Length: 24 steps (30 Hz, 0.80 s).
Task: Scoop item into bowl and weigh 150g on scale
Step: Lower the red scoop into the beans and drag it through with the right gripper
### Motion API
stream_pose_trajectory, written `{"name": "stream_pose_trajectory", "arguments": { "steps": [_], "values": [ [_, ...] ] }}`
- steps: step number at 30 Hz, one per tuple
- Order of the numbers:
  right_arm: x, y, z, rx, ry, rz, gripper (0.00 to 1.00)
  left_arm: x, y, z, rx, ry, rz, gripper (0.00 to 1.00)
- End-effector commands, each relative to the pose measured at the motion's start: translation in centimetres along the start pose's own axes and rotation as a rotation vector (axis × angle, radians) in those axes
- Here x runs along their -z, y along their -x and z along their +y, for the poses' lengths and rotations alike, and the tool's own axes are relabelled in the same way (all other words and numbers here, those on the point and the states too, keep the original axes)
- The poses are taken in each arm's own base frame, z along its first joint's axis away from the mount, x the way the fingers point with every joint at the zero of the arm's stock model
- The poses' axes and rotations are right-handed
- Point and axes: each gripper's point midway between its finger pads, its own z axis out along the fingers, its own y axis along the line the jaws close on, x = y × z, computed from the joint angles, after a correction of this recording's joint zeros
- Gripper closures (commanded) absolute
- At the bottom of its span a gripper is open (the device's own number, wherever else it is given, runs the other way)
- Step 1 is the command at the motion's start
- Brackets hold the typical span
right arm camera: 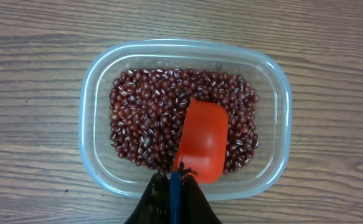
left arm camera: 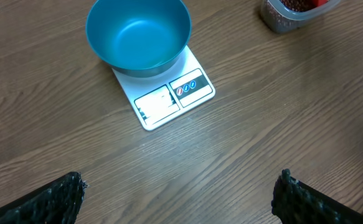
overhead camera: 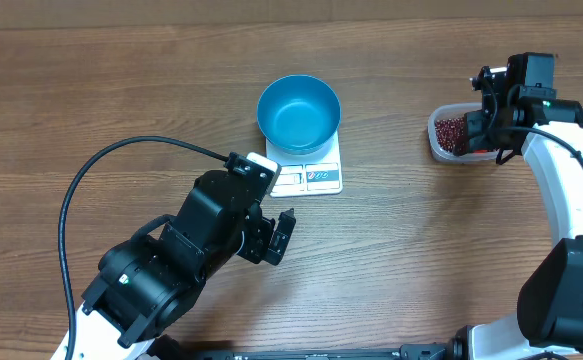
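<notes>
My right pincer point(right arm camera: 172, 190) is clenched tight on the thin handle end of the orange-red scoop point(right arm camera: 201, 140). The scoop's bowl points away from me and lies on the heap, its front lip pressed among the beans point(right arm camera: 144, 118). I judge the low, nearly flat angle is there so a forward push fills it without flinging anything out. I cannot tell whether any beans are inside it yet.

The beans sit as a loose maroon layer in the clear container point(right arm camera: 91, 93), which stands on the counter point(right arm camera: 32, 37) toward its far right side. Its raised walls give me something to scoop against.

My left pincer point(left arm camera: 178, 190) is released, its jaws spread wide and grasping nothing. It hangs over bare wood nearer my edge of the counter, apart from everything, probably to leave the carrying path free.

Ahead of it, around the middle of the counter, the blue bowl point(overhead camera: 298, 112) rests on the white scale point(overhead camera: 316, 178) and covers its far part. The display panel on the near side stays uncovered for reading, though I cannot make out any figure. The bowl is empty, so by my reckoning the weighing has not begun.
</notes>
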Motion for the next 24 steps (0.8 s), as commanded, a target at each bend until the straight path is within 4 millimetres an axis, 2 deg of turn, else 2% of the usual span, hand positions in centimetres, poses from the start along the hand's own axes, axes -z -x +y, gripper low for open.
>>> {"name": "stream_pose_trajectory", "arguments": {
  "steps": [1,15,24],
  "values": [
    [-0.8,-0.7,1.1,-0.034,0.066,0.022,0.96,-0.2,-0.2,0.0,-0.021,0.008,0.008,0.01],
    [-0.8,-0.9,1.8,-0.055,0.108,0.025,0.96,-0.2,-0.2,0.0,-0.021,0.008,0.008,0.01],
    [-2.0,-1.2,2.7,-0.063,0.168,0.047,0.96,-0.2,-0.2,0.0,-0.021,0.008,0.008,0.01]
  ]
}}
